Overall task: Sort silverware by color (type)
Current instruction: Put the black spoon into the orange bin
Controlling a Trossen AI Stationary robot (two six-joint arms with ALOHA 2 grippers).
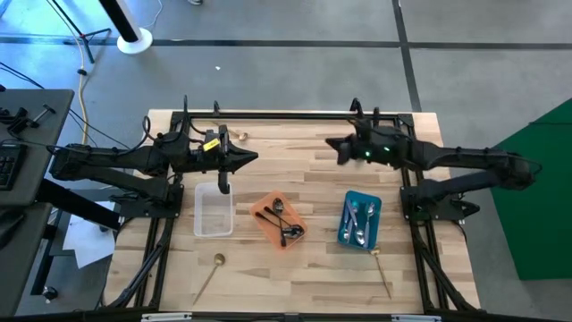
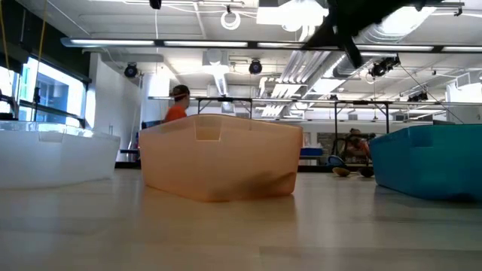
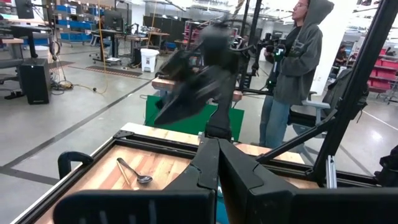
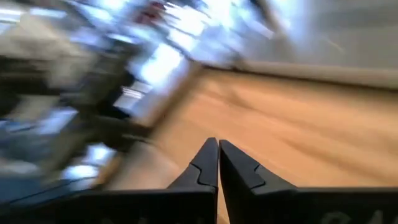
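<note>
Desk [image 1: 295,277]: pale wood planks in a black frame, seen from above.

Clear tray [image 1: 214,210]: left of centre, nothing seen in it.

Orange tray [image 1: 280,221]: centre, turned at an angle; holds several dark spoons [image 1: 284,220]. In the low view it stands mid-frame [image 2: 220,165], contents hidden by its wall.

Blue tray [image 1: 359,220]: right of centre; holds several silver spoons [image 1: 358,223]. In the low view it shows at the right edge [image 2: 429,162].

Gold spoon, left [image 1: 208,270]: loose on the desk near the front edge, below the clear tray.

Gold spoon, right [image 1: 382,268]: loose on the desk, its bowl just beside the blue tray's front corner.

Far spoon [image 1: 239,136]: small, at the desk's far edge near the left arm; colour hard to tell.

Left pincer [image 1: 253,158]: raised above the desk beyond the clear tray, fingers pressed together, holding nothing.

Right pincer [image 1: 332,143]: raised above the desk beyond the blue tray, fingers together [image 4: 218,163], holding nothing.

Person [image 3: 293,68]: grey hooded top, standing beyond the desk.
</note>
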